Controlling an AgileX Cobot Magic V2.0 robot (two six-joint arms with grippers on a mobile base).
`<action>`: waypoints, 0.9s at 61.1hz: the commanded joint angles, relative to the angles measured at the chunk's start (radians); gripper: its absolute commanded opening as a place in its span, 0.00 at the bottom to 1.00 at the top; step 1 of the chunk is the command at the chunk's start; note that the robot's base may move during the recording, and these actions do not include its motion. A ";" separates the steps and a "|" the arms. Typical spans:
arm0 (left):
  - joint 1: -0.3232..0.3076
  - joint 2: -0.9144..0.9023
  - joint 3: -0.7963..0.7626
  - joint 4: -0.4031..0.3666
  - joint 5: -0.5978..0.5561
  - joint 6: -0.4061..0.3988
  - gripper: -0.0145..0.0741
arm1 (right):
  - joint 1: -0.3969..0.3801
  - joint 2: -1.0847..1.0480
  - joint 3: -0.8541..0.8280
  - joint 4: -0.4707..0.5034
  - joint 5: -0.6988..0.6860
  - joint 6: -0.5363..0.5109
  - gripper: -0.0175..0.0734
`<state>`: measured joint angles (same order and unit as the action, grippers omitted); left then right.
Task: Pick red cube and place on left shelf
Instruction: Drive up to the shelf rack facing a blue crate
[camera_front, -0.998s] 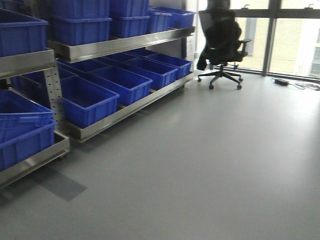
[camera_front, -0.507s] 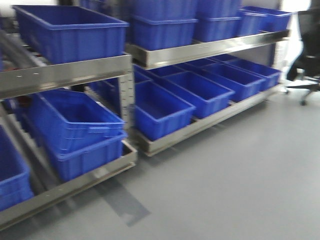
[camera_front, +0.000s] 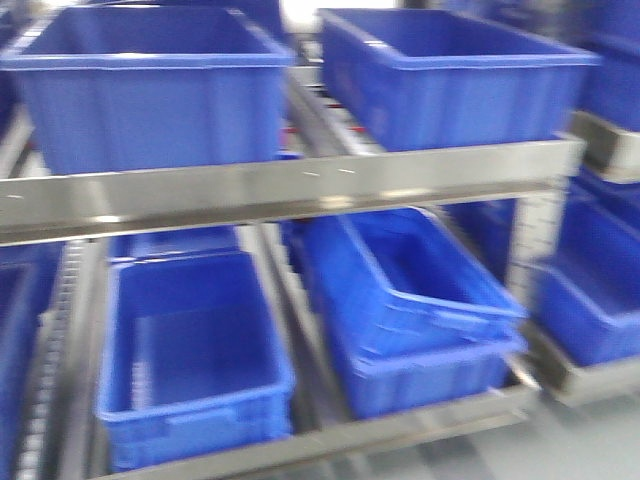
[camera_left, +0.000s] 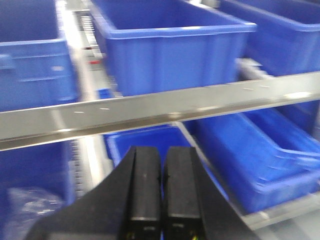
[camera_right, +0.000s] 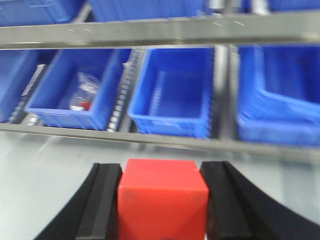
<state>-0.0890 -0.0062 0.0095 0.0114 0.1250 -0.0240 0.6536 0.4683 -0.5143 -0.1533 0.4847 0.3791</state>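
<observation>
Swung round since a second ago, the front view now squarely faces the silver steel-rail left shelf (camera_front: 300, 190) of dark-blue ribbed plastic crates (camera_front: 190, 350). For carrying, the right hand (camera_right: 162, 210) clamps the small bright red cube (camera_right: 162, 192); the left hand (camera_left: 162, 185) is pinched together, empty.

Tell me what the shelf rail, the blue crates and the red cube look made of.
Shelf rail: likely steel, brushed silver with soft glare. Blue crates: apparently moulded plastic, uniform colour, thick rims. Red cube: matte, uniformly red; plastic or foam, unclear.
</observation>
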 joint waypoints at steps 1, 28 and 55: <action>-0.005 -0.016 0.023 -0.005 -0.086 -0.001 0.28 | 0.000 0.005 -0.029 -0.015 -0.086 -0.008 0.40; -0.005 -0.016 0.023 -0.005 -0.086 -0.001 0.28 | 0.000 0.005 -0.029 -0.015 -0.086 -0.008 0.40; -0.005 -0.016 0.023 -0.005 -0.086 -0.001 0.28 | 0.000 0.005 -0.029 -0.015 -0.086 -0.008 0.40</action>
<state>-0.0890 -0.0062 0.0095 0.0114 0.1250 -0.0240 0.6536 0.4683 -0.5143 -0.1533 0.4847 0.3791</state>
